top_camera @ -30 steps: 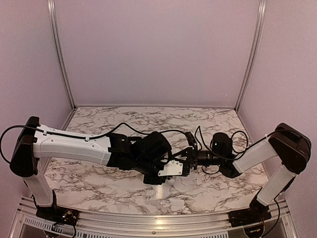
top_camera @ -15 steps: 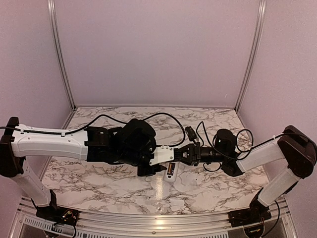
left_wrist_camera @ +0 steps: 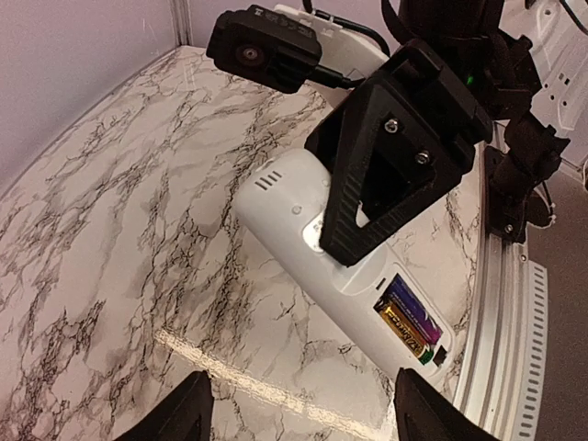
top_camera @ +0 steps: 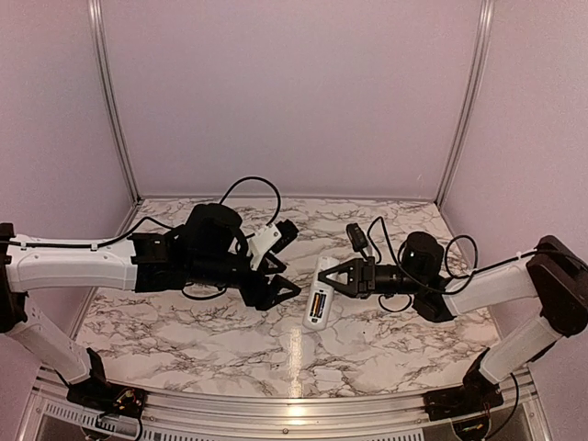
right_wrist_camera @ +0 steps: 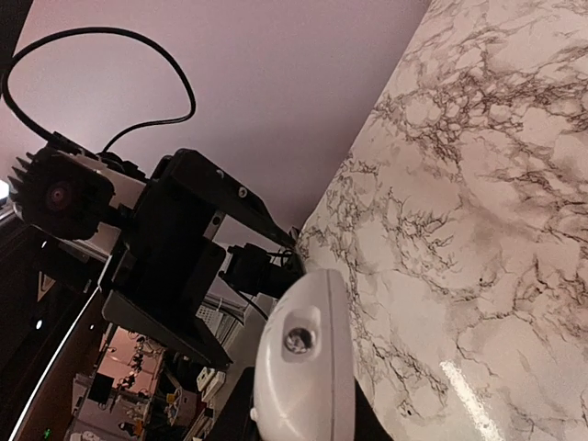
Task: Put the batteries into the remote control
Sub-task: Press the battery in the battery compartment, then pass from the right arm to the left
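Here, left end effector (top_camera: 292,261) agape, empty; right end effector (top_camera: 329,276) tight on remote control (top_camera: 317,308), batteries (left_wrist_camera: 407,323) apparently inside, over table (top_camera: 184,340).

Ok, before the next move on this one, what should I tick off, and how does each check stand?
1. Right gripper clamped on the remote control: ok, one finger lies across its back.
2. Batteries seated: ok, two lie side by side in the bay.
3. Battery polarity: cannot tell, the markings are too small.
4. Remote's back closed: not ok, the batteries lie exposed.
5. Left gripper free of the remote: ok, jaws open and apart from it.
6. Remote clear of the table: ok, it is held up above it.
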Controlling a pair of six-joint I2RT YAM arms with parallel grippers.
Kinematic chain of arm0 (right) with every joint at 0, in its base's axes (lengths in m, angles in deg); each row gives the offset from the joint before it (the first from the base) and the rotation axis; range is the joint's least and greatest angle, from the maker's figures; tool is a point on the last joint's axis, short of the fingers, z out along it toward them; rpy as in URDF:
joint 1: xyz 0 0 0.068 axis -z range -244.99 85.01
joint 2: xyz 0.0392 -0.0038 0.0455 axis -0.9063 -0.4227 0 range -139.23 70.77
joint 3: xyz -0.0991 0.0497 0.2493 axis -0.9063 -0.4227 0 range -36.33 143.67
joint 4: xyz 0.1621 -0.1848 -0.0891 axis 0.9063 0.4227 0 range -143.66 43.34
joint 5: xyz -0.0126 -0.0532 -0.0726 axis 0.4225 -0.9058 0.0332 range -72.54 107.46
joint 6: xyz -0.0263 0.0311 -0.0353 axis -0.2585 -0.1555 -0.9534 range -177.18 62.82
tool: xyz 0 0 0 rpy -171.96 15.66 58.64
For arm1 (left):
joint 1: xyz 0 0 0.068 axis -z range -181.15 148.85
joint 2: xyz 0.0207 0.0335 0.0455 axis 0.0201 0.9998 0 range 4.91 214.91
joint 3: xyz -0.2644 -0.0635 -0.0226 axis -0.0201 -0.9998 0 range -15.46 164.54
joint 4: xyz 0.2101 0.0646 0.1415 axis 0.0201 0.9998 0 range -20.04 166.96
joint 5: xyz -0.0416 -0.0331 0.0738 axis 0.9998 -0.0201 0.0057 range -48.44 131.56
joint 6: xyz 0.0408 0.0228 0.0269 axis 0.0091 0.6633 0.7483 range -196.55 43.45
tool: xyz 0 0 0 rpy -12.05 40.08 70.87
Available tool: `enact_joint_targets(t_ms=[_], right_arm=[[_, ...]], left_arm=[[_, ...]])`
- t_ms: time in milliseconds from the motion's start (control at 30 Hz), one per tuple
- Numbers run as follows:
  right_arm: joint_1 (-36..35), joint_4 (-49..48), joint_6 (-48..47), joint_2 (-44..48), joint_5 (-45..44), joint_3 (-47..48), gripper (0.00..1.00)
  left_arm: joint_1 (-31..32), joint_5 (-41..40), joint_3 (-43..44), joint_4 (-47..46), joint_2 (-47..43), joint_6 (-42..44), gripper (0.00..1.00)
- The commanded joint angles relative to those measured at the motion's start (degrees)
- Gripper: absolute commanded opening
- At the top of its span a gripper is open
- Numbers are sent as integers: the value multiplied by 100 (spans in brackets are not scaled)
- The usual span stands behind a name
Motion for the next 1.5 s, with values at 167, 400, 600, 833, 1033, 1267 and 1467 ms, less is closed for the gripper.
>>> enact_joint_targets(t_ms=[167,400,600,833,1033,1267,1467], right_arm=[[33,496,-624,419,-11,477,0],[29,477,-633,490,-38,526,0],[29,477,-635,540,-3,578,0],[36,485,-611,594,14,588,0],[57,468,-601,594,6,512,0],[483,508,-612,779,5,136,0],[1081,1166,-991,1142,23,-111,0]], left_arm=[[-164,1298,-268,-1432,422,-2118,71],[-163,1746,-222,-1848,727,-2466,61],[-164,1795,-103,-1743,926,-2426,45],[-164,1665,-32,-1566,998,-2283,30],[-164,1600,33,-1402,895,-1849,47],[-160,1311,-130,-1033,364,-1048,80],[155,883,-442,-396,210,65,77]])
